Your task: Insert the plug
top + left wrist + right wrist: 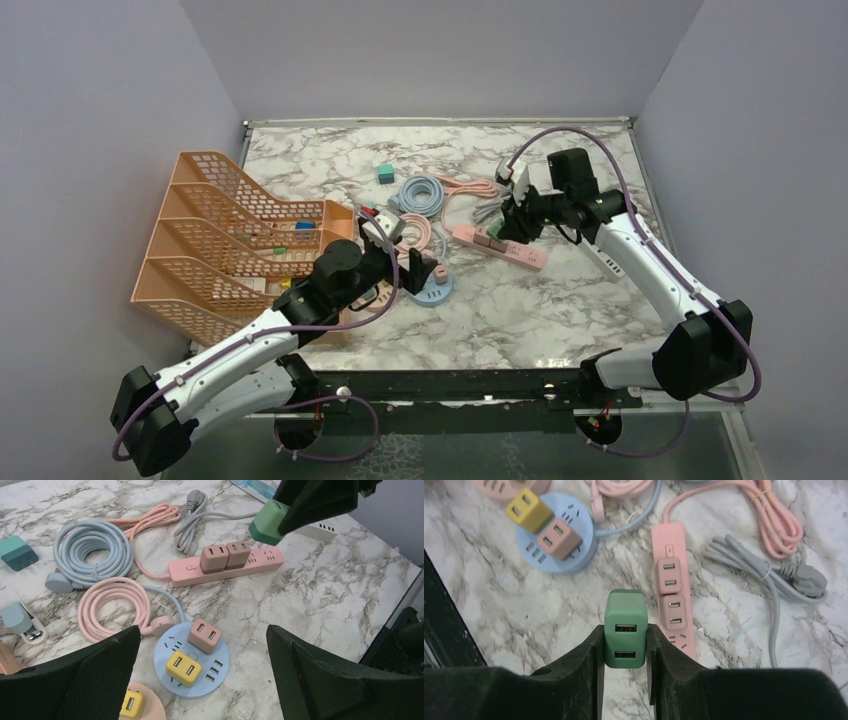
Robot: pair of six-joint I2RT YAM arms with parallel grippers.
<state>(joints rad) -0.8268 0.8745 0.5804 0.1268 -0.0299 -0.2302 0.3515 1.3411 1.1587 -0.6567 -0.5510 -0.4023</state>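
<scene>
My right gripper (625, 628) is shut on a green two-port plug (625, 607) and holds it above the marble. The plug hangs over the pink power strip (668, 535), near its adapters. Two pink adapters (668, 572) sit in that strip. In the left wrist view the green plug (267, 522) hovers over the strip's (185, 572) far end. My left gripper (202, 630) is open above the round blue socket (220, 672), which carries a pink adapter (204, 636) and a yellow one (183, 668). Nothing is between its fingers.
An orange file rack (220, 240) stands at the left. Coiled blue (92, 550), pink (112, 602) and grey (192, 522) cables lie behind the sockets. A teal adapter (17, 552) sits at the far left. A pink round socket (150, 707) holds a yellow adapter.
</scene>
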